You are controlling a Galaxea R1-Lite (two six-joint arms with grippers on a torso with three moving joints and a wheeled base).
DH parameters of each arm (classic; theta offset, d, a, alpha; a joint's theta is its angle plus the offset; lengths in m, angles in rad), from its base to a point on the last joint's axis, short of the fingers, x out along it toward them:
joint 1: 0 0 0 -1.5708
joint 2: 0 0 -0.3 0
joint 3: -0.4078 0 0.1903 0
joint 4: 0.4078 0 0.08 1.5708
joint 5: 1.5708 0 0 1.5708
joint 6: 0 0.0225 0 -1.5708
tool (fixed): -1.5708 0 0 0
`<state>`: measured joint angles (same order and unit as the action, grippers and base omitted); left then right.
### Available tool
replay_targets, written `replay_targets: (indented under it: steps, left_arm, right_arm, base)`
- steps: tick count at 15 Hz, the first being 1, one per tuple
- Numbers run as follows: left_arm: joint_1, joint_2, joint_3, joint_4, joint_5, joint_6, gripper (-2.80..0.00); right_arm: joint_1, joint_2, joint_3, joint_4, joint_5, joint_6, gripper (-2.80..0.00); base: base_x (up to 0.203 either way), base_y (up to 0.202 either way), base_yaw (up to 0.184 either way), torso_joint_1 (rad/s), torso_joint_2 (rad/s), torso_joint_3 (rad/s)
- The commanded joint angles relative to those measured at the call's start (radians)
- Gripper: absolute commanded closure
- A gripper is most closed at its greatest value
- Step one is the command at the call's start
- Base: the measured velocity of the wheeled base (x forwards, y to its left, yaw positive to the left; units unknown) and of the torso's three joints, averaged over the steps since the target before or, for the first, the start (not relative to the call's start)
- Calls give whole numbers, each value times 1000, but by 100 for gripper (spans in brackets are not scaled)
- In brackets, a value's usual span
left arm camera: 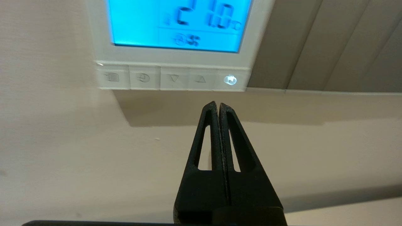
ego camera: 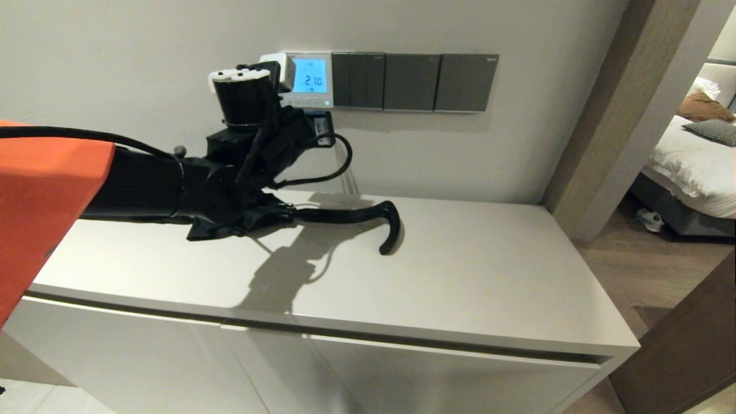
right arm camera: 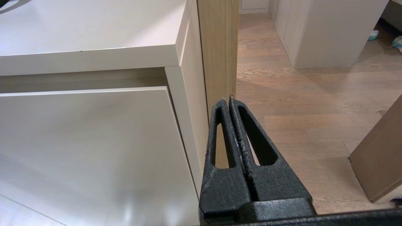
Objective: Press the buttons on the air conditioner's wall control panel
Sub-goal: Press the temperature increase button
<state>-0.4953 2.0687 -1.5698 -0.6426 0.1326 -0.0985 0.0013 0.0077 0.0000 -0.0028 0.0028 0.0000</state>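
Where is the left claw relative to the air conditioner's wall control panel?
In the left wrist view, the shut left claw sits just below the panel, tip nearest the up-arrow and glowing round buttons.

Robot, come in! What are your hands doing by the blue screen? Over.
Left gripper shut, just below the buttons, not touching. Right gripper shut, parked low by the cabinet. Nothing in the way.

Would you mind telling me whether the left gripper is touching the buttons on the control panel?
Apart. In the left wrist view, the shut left gripper sits below the buttons, with a strip of bare wall showing between its tip and the control panel.
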Motion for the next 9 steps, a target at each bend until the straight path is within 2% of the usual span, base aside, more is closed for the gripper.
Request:
replay_targets:
  steps: [1,9]
  left_arm:
    - [0,-4,-1,-3,1,-1,0]
    - [20,-7,-18,5,1,-1,0]
  right_arm:
    - [0,2,2,0,0,0,0]
    - [0,2,2,0,0,0,0]
  base:
    - [0,0,0,0,0,0]
    - [0,0,0,0,0,0]
